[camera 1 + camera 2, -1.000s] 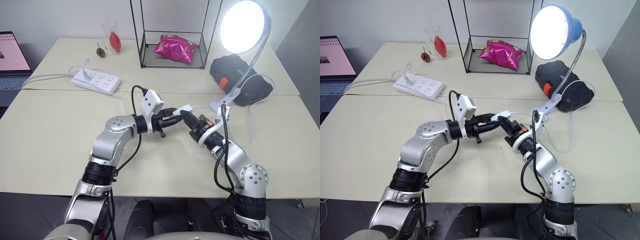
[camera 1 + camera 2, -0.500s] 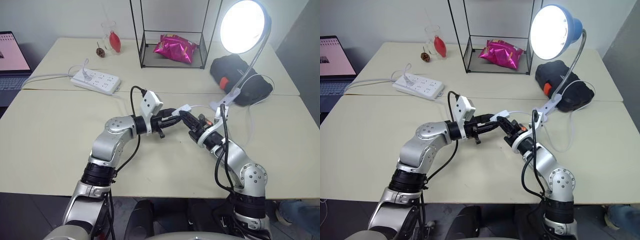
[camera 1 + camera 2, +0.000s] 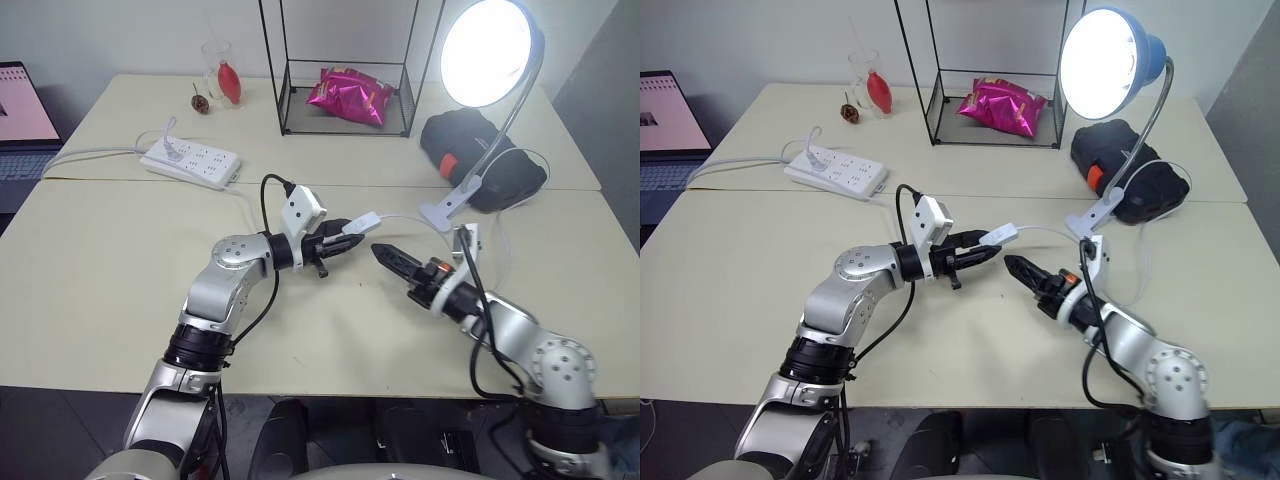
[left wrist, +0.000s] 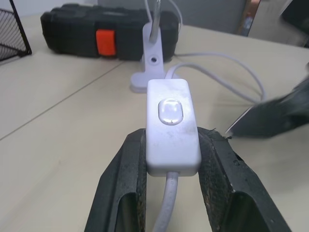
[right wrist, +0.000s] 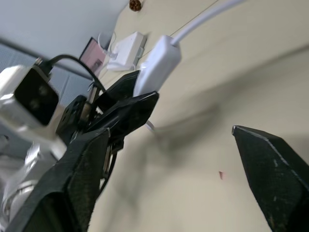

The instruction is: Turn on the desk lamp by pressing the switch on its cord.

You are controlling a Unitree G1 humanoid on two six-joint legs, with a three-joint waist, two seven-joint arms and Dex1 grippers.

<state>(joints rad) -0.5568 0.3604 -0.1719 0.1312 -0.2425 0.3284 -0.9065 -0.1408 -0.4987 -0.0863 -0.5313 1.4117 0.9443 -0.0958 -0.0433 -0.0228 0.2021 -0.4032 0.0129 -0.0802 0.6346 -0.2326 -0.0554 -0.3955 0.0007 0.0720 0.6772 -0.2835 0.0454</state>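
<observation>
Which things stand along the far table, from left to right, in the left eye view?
Power strip → glass with a red thing → wire frame holding a pink bag → black case, below the lit desk lamp.

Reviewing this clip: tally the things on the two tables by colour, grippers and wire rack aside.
White: 3 - power strip, switch, cord
Blue: 1 - desk lamp
Pink: 1 - snack bag
Black: 1 - case
Red: 1 - red item in a glass
Brown: 1 - small round thing
Total: 8
</observation>
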